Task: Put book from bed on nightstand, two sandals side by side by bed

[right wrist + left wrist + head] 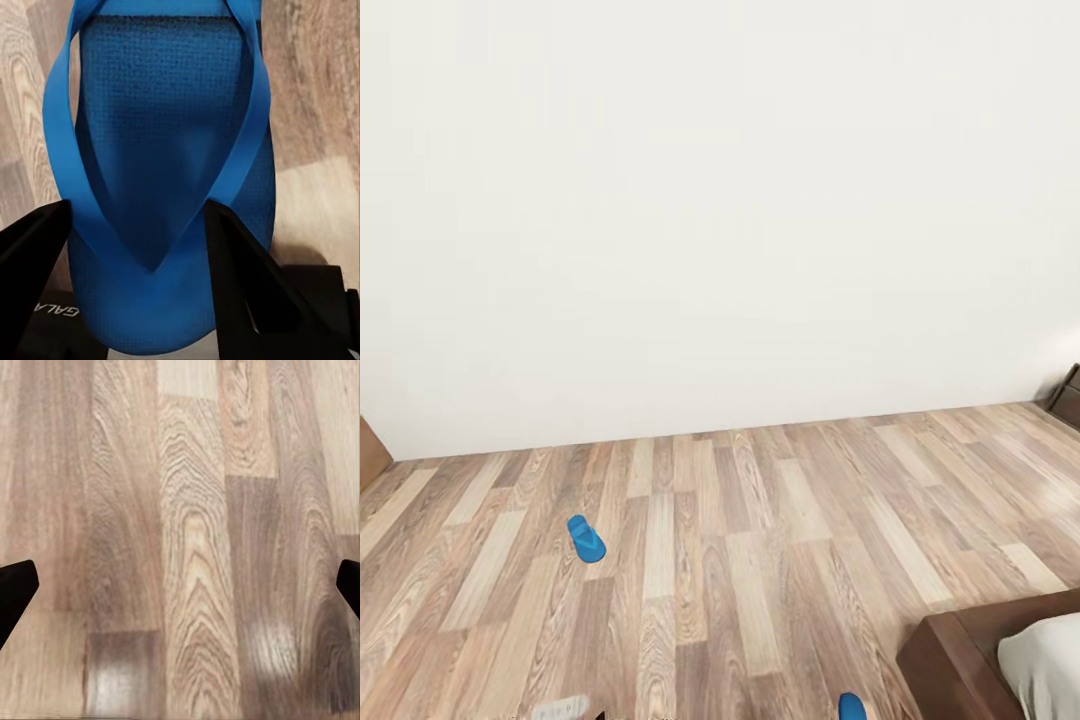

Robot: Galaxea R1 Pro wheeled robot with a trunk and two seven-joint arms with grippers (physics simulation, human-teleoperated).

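The bed (1000,655) is showing its corner at lower right of the head view. One sandal (586,539) is lying lower left on the floor (760,560), well apart. The right gripper (139,247) is clamping the other sandal (169,150); a loosening hold could drop it askew. The left gripper (180,585) is hanging with jaws apart.

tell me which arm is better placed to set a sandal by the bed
Right: its claw straddles a blue sandal, and the bed lies on that side. The left claw is open over bare floor.
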